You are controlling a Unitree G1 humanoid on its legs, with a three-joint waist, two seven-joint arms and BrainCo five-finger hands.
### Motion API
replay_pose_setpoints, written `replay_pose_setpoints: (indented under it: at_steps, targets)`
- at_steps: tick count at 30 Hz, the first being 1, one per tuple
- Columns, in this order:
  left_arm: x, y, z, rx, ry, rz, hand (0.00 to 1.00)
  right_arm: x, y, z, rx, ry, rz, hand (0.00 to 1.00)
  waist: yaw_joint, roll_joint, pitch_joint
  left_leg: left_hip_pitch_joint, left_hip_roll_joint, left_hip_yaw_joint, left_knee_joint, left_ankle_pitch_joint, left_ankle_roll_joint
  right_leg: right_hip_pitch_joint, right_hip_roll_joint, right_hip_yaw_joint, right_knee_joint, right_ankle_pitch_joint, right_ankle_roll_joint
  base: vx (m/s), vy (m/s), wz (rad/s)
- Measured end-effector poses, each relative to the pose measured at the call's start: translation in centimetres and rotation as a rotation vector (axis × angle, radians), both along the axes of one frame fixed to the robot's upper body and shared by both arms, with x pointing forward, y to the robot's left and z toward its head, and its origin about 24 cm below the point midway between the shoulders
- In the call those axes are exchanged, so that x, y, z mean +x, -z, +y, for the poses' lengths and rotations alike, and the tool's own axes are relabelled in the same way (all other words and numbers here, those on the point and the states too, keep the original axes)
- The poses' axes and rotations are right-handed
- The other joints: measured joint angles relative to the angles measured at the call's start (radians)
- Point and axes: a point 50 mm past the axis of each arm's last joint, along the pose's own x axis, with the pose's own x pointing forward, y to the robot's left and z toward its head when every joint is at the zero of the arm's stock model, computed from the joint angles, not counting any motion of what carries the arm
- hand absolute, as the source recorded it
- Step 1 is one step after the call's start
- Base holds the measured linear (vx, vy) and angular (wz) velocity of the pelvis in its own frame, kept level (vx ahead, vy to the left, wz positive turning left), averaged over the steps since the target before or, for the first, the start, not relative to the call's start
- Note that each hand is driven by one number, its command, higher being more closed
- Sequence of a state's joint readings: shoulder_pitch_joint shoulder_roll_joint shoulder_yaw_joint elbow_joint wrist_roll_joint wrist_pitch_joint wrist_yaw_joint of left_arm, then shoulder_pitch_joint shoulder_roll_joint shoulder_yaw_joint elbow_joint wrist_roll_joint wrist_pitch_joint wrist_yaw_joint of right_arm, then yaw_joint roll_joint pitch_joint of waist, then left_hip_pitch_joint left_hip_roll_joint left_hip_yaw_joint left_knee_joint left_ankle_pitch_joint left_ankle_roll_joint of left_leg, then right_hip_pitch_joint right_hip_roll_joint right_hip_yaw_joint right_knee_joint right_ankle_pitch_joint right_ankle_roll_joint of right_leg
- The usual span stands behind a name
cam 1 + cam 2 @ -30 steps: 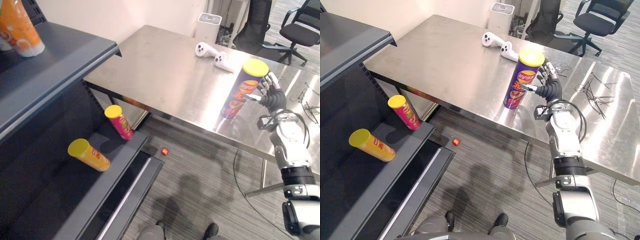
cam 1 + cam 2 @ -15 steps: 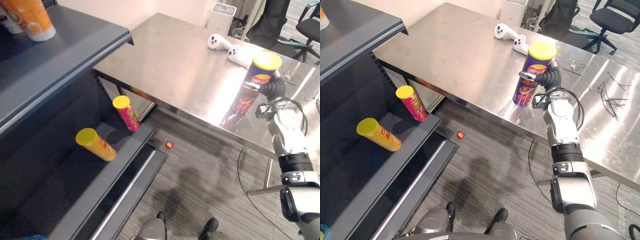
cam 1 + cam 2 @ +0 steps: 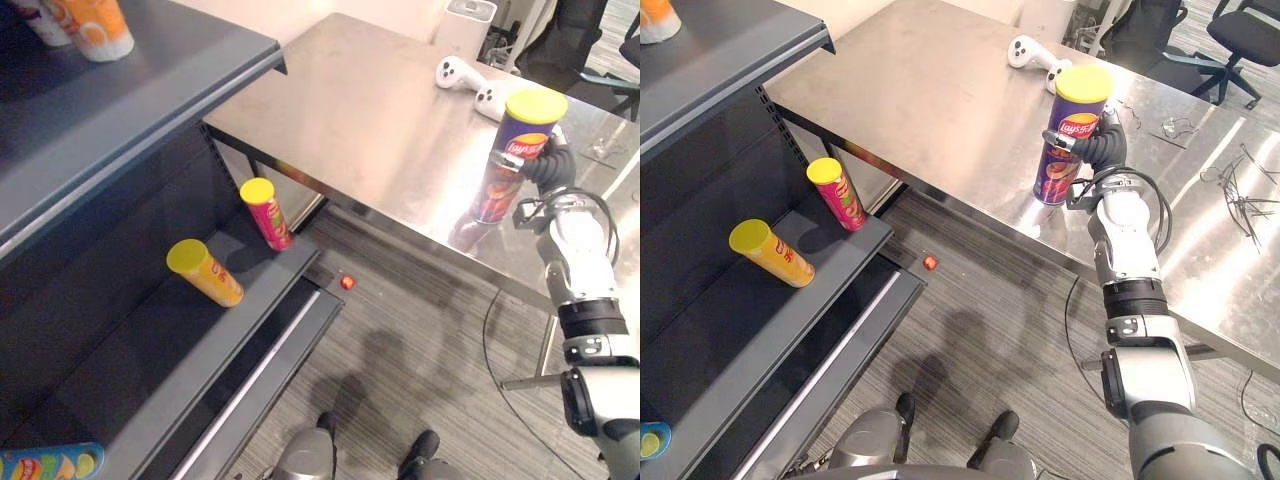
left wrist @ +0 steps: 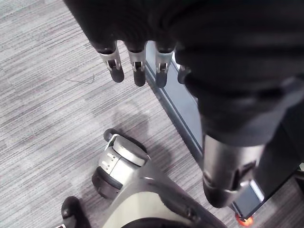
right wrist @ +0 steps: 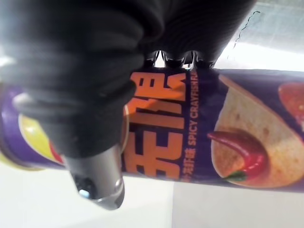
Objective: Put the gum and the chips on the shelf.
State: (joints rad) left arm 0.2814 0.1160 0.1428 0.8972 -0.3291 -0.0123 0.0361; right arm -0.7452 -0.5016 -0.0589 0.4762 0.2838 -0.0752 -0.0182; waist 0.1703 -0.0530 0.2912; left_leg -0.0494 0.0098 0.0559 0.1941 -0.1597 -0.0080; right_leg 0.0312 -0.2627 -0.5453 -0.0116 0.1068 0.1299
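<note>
1. Chips can (image 3: pixel 512 155): purple tube, yellow lid, upright on the steel table (image 3: pixel 350 120) near the front edge. Can't tell whether the base is touching the top or just clear of it.
2. Probably light for its height. Looks like a cardboard-type wall, so stiff up to a point, then likely to dent under a hard squeeze and crush what's inside. Glossy wrap, so likely a bit slippery. All a guess from looks.
3. Best taken round the body, thumb on one side and fingers opposite. Wouldn't go for the lid, which might pop off.
4. Right hand (image 3: pixel 1102 150): wrapped round the upper half of the tube, thumb across the printed front, fingers curled behind. Same wrap up close in the right wrist view.
5. Left hand (image 4: pixel 228 71): hanging low over the grey floor (image 4: pixel 47 95), fingers (image 4: pixel 137 64) loose and uncurled, holding nothing.
6. Off to the robot's left, close beside the table, the shelf (image 3: pixel 150 350), with a yellow can (image 3: pixel 205 272) and a red can (image 3: pixel 265 212) on its lower board, apart from each other. Looks like room beside them. Would keep the tube upright on the way over and go easy on the grip.
7. Small red thing (image 3: pixel 347 282) on the floor between shelf and table, too small to call it gum. White controllers (image 3: pixel 475 85) further back on the table.
</note>
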Motion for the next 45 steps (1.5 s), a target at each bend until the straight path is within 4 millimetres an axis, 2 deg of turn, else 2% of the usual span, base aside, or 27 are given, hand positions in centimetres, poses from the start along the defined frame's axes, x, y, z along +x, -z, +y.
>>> replay_pose_setpoints:
  at_steps: [7, 12, 14, 21, 25, 28, 34, 38, 40, 43, 45]
  targets:
    - [0.6, -0.2, 0.1, 0.016, 0.019, -0.019, 0.0, -0.4, -0.5, 0.7, -0.001, -0.005, -0.042, 1.0, -0.002, -0.007, 0.003, 0.008, 0.009, 0.025, -0.004, -0.001, -0.002, -0.011, 0.007, 0.033, 0.002, 0.0, -0.001, 0.0, -0.013, -0.12]
    - [0.7, -0.3, 0.2, 0.036, 0.031, -0.009, 0.0, -1.9, -2.1, 1.9, -0.002, -0.054, -0.148, 1.0, -0.006, -0.012, 0.0, 0.035, 0.017, 0.049, -0.024, -0.001, -0.005, -0.009, 0.018, 0.063, 0.001, -0.001, -0.002, 0.0, -0.021, -0.15]
    - [0.6, -0.3, 0.3, 0.041, 0.027, 0.0, 0.0, -2.5, -2.1, 2.1, 0.031, -0.064, -0.173, 1.0, -0.012, -0.021, -0.006, 0.041, 0.018, 0.053, -0.034, 0.002, -0.008, -0.01, 0.02, 0.068, -0.002, 0.0, -0.002, 0.01, -0.016, -0.1]
    - [0.1, -0.2, 0.7, 0.055, 0.022, 0.029, 0.0, -4.8, 0.3, 2.9, 0.182, -0.149, -0.172, 1.0, -0.033, -0.055, -0.035, 0.092, 0.02, 0.122, -0.063, 0.0, -0.01, -0.012, 0.025, 0.141, -0.004, 0.0, -0.002, 0.01, -0.002, -0.24]
    - [-1.0, 0.1, 0.8, 0.056, 0.001, 0.071, 0.0, -6.4, 2.6, 3.2, 0.217, -0.206, -0.123, 1.0, -0.051, -0.056, -0.082, 0.107, 0.021, 0.139, -0.078, -0.001, -0.012, -0.015, 0.028, 0.159, -0.005, 0.0, -0.002, 0.01, -0.005, -0.17]
    - [-2.1, 0.2, 0.8, 0.069, -0.016, 0.107, 0.0, -8.5, 4.4, 3.3, 0.226, -0.259, -0.088, 1.0, -0.073, -0.057, -0.121, 0.11, 0.024, 0.159, -0.086, -0.005, -0.017, -0.027, 0.033, 0.186, -0.005, 0.0, -0.002, -0.01, -0.014, -0.25]
    - [-3.5, 0.4, 0.8, 0.068, -0.038, 0.157, 0.0, -10.8, 7.9, 3.1, 0.253, -0.265, 0.019, 1.0, -0.108, -0.055, -0.16, 0.13, 0.034, 0.186, -0.091, -0.012, -0.024, -0.026, 0.045, 0.214, -0.005, -0.001, -0.004, -0.01, -0.016, -0.15]
    - [-3.7, 0.5, 0.7, 0.061, -0.057, 0.163, 0.0, -11.8, 9.3, 2.8, 0.26, -0.261, 0.073, 1.0, -0.112, -0.051, -0.164, 0.142, 0.044, 0.203, -0.09, -0.018, -0.029, -0.025, 0.054, 0.228, 0.001, -0.01, -0.017, -0.02, -0.022, -0.12]
    - [-3.7, 0.5, 0.6, 0.047, -0.065, 0.174, 0.0, -12.0, 9.7, 2.7, 0.267, -0.259, 0.088, 1.0, -0.114, -0.042, -0.158, 0.134, 0.056, 0.203, -0.054, -0.038, -0.031, -0.033, 0.056, 0.225, 0.034, -0.027, -0.03, -0.02, -0.019, -0.05]
    - [-3.2, 0.6, 0.4, 0.0, -0.152, 0.153, 0.0, -11.9, 9.8, 3.6, 0.279, -0.285, 0.082, 1.0, -0.115, -0.028, -0.152, 0.071, 0.079, 0.178, 0.061, -0.087, -0.035, -0.103, 0.037, 0.215, 0.198, -0.112, -0.04, -0.03, -0.021, 0.2]
    - [-2.4, 0.6, 0.1, -0.043, -0.229, 0.111, 0.0, -10.9, 9.6, 6.2, 0.298, -0.376, 0.081, 1.0, -0.111, -0.014, -0.127, 0.041, 0.088, 0.133, 0.119, -0.096, -0.037, -0.115, 0.019, 0.179, 0.287, -0.164, -0.039, -0.03, -0.099, 0.61]
